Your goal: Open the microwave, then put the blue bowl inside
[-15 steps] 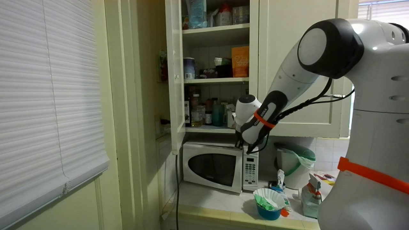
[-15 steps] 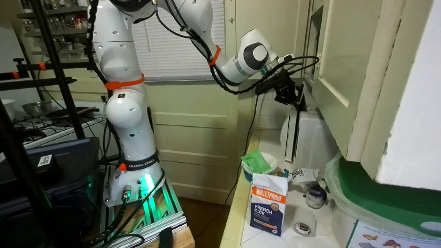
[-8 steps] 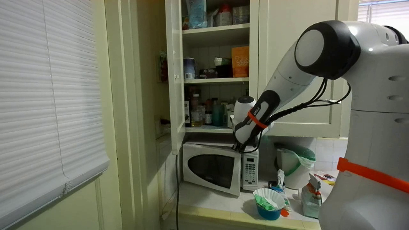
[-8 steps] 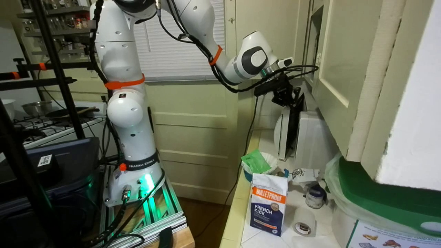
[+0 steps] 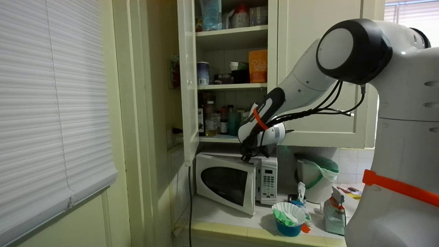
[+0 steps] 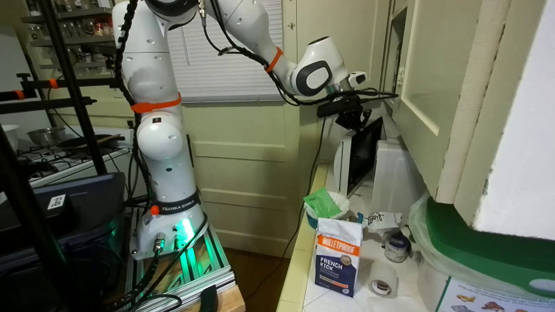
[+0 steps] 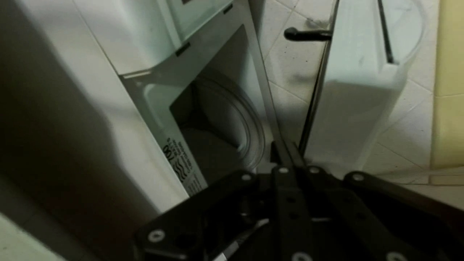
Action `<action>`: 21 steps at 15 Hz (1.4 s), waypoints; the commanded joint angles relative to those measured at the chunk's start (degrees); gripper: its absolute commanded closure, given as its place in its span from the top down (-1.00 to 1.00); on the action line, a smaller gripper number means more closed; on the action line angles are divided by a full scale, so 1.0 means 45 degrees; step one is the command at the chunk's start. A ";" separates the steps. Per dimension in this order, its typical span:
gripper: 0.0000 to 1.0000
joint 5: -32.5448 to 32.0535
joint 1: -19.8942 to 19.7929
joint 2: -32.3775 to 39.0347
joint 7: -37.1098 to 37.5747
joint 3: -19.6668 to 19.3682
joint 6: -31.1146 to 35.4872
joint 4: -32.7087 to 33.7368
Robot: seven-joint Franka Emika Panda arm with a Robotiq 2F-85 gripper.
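In an exterior view you can read BULLETPROOF and FRENCH KICK on an upright bag (image 6: 338, 260) on the counter (image 6: 405, 281), and FRANKA EMIKA on the black band (image 6: 177, 205) round the base; in the cabinet (image 5: 232, 31), a box (image 5: 223, 79) says Mr. Coffee and an orange pouch (image 5: 258, 67) starts with "Ugly". In the wrist view, the label (image 7: 183, 165) on the front frame of the microwave (image 6: 394, 177) shows 700; its finer print is too small. Your arm (image 5: 308, 73) slants down over the counter, wrist bent, the gripper (image 7: 284, 148) pointing down by the top of the door (image 5: 224, 185), which stands ajar. Your fingers are together at its inner side; whether they touch it, you cannot tell. The blue bowl (image 5: 287, 229) sits near the counter's edge in front of the microwave, holding a paper filter (image 5: 294, 211) and a green packet (image 5: 283, 218). The bag stands near it; a jar (image 6: 396, 248), a white roll (image 6: 383, 277) and a green-lidded bin (image 6: 481, 242) stand farther along.
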 commanded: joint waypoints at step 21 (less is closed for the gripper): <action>-1.00 0.3283 0.0912 -0.0050 0.2385 0.0572 -0.3646 0.0888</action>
